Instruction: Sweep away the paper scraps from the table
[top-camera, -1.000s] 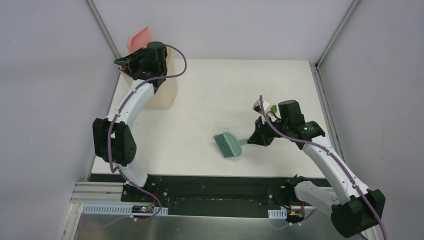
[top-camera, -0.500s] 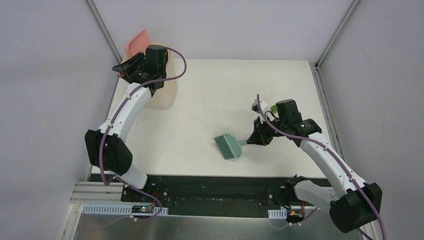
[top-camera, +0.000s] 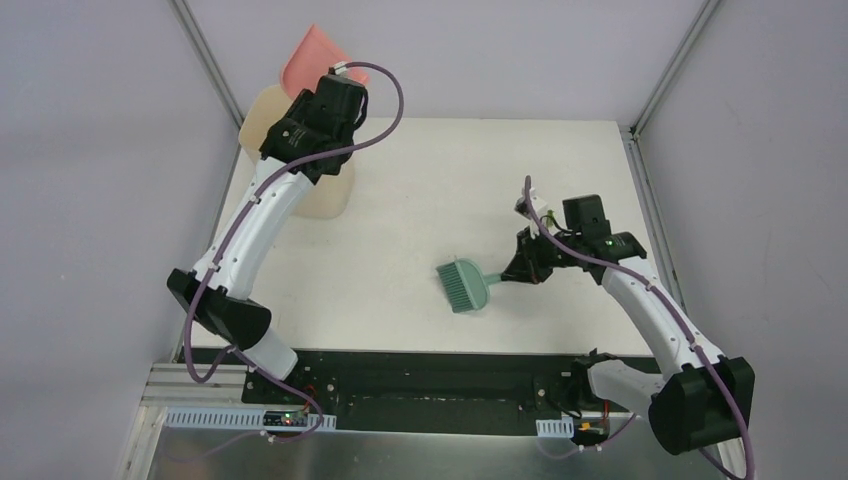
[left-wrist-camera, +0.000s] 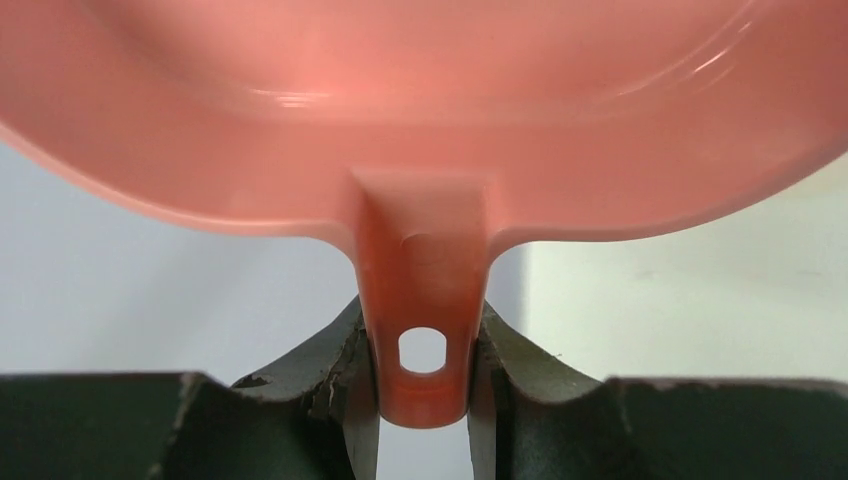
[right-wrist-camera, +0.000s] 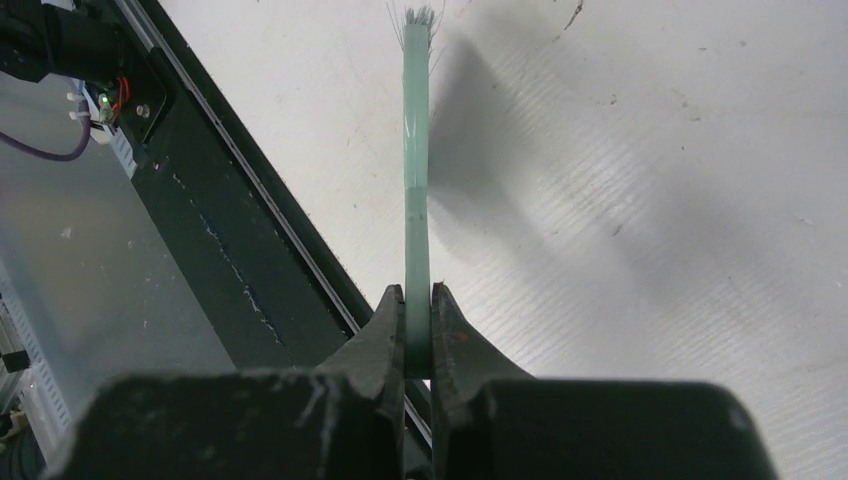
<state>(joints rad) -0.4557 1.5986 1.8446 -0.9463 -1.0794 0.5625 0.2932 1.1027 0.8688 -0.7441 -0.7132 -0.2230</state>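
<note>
No paper scraps show on the white table (top-camera: 420, 200) in any view. My left gripper (top-camera: 322, 92) is shut on the handle of the pink dustpan (top-camera: 308, 58), held high and tipped over the cream bin (top-camera: 322, 195) at the back left. In the left wrist view the jaws (left-wrist-camera: 422, 375) clamp the pan's handle (left-wrist-camera: 422, 290); the pan's inside is in view. My right gripper (top-camera: 518, 270) is shut on the handle of the teal hand brush (top-camera: 462, 284), whose head is low over the table right of the middle. In the right wrist view the brush (right-wrist-camera: 416, 170) runs edge-on from the jaws (right-wrist-camera: 417, 340).
The cream bin stands at the table's back left corner, partly hidden by my left arm. The black front edge (top-camera: 420, 362) runs along the near side, also in the right wrist view (right-wrist-camera: 250, 240). Grey walls close in on three sides.
My left arm has lifted the pink dustpan higher and swung it right, above the bin. My right gripper and the brush have shifted slightly to the right.
</note>
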